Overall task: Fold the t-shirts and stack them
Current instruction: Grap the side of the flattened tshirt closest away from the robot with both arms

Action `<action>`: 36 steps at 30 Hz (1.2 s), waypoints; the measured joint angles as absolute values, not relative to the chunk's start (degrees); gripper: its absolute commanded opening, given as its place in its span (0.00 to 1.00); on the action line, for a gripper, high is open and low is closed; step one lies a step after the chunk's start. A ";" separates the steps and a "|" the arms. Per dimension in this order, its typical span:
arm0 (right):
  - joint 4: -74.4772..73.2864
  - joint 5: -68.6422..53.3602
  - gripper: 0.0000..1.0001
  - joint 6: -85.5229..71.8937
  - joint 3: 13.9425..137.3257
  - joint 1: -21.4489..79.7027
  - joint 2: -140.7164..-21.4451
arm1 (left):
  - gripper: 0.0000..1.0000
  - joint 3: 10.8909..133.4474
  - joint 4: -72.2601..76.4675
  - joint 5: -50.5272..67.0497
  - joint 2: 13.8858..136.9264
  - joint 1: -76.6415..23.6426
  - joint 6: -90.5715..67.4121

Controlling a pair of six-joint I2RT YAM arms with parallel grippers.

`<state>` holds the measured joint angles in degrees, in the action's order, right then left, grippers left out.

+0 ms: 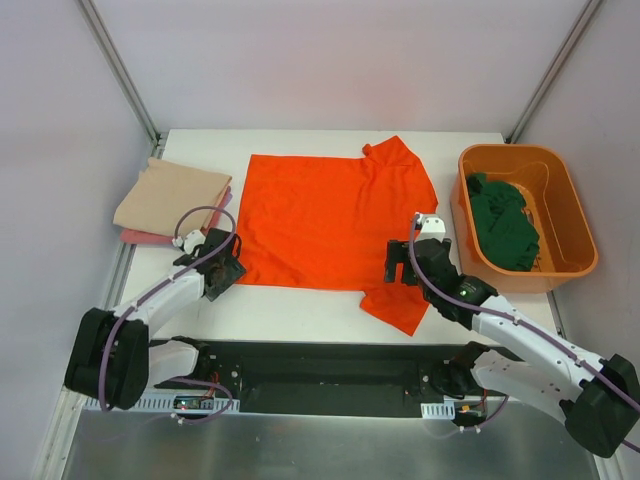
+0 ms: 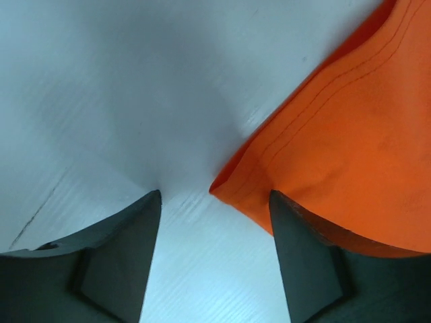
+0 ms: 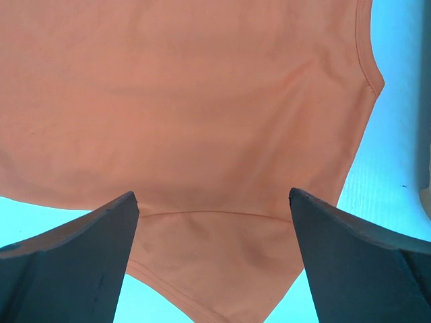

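Observation:
A bright orange t-shirt (image 1: 325,220) lies spread flat in the middle of the white table. My left gripper (image 1: 232,268) is open at its near left hem corner (image 2: 225,188), which lies between the fingers on the table. My right gripper (image 1: 402,268) is open over the near right sleeve (image 3: 222,256), and the sleeve seam runs between the fingers. A folded beige t-shirt (image 1: 170,197) lies on a pink one (image 1: 140,237) at the far left. A dark green t-shirt (image 1: 505,222) is crumpled in the bin.
A rigid orange plastic bin (image 1: 575,205) stands at the right edge of the table. White walls enclose the back and sides. A black base rail (image 1: 320,375) runs along the near edge between the arms.

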<state>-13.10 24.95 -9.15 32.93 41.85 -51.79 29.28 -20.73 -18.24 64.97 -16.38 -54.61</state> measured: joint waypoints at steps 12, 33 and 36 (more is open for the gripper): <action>-14.00 25.41 0.96 -9.17 32.93 42.00 -53.34 | 0.00 32.64 -16.45 -17.96 72.77 -16.38 -56.18; -38.52 17.74 0.77 -20.27 39.42 53.30 -64.12 | 0.00 24.73 -20.05 -15.09 53.76 -16.38 -54.87; -38.33 16.19 0.71 -21.82 37.43 53.65 -64.53 | 0.00 23.90 -20.34 -15.03 53.63 -16.38 -54.92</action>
